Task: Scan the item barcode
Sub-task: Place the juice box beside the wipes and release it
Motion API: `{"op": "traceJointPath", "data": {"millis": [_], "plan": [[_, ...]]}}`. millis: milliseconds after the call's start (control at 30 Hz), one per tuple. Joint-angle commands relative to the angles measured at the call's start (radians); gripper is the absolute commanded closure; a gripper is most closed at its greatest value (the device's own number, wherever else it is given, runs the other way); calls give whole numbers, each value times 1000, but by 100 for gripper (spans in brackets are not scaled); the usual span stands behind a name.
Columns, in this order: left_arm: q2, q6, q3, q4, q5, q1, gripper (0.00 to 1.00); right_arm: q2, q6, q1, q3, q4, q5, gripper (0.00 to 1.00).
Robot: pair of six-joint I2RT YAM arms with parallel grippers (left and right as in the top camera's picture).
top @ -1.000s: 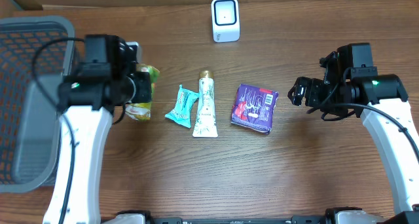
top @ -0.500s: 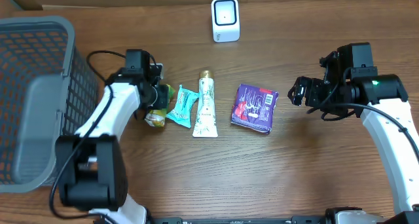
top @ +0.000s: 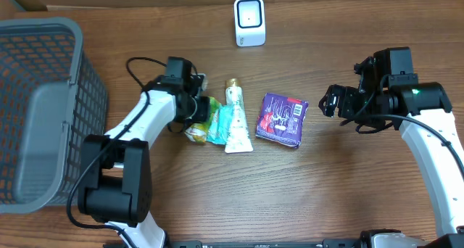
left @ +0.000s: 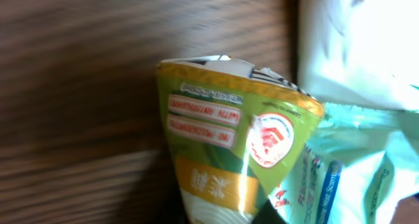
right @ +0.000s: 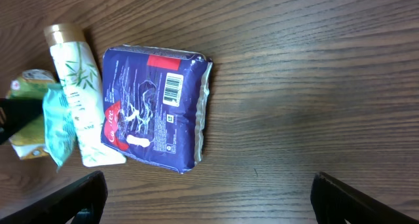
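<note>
Jaws spread wide on the right gripper.

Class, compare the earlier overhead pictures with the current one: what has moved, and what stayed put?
The left gripper swung right, away from the basket, bringing the green-yellow packet up against the teal packet; that and the white tube were pushed right, the tube now slightly tilted. The packet is still gripped. The purple pack, scanner, basket and open right gripper stayed put.
</note>
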State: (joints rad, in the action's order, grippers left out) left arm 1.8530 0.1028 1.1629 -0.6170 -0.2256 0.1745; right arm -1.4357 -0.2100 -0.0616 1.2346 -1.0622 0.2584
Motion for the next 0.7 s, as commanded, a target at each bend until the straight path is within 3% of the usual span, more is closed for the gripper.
{"op": "traceJointPath", "data": {"millis": [0, 133, 167, 200, 667], "plan": [[34, 19, -5, -14, -67, 29, 74, -1, -4, -5, -6, 2, 6, 0], [34, 17, 8, -46, -55, 23, 47, -1, -4, -5, -6, -3, 6, 0], [34, 17, 19, -61, -55, 20, 36, -1, -4, -5, -6, -2, 8, 0], [34, 17, 52, -98, -50, 11, 0, -1, -3, -5, -6, -2, 18, 0], [-126, -14, 525, -483, 80, -9, 0, -1, 0, -5, 4, -3, 124, 2]]}}
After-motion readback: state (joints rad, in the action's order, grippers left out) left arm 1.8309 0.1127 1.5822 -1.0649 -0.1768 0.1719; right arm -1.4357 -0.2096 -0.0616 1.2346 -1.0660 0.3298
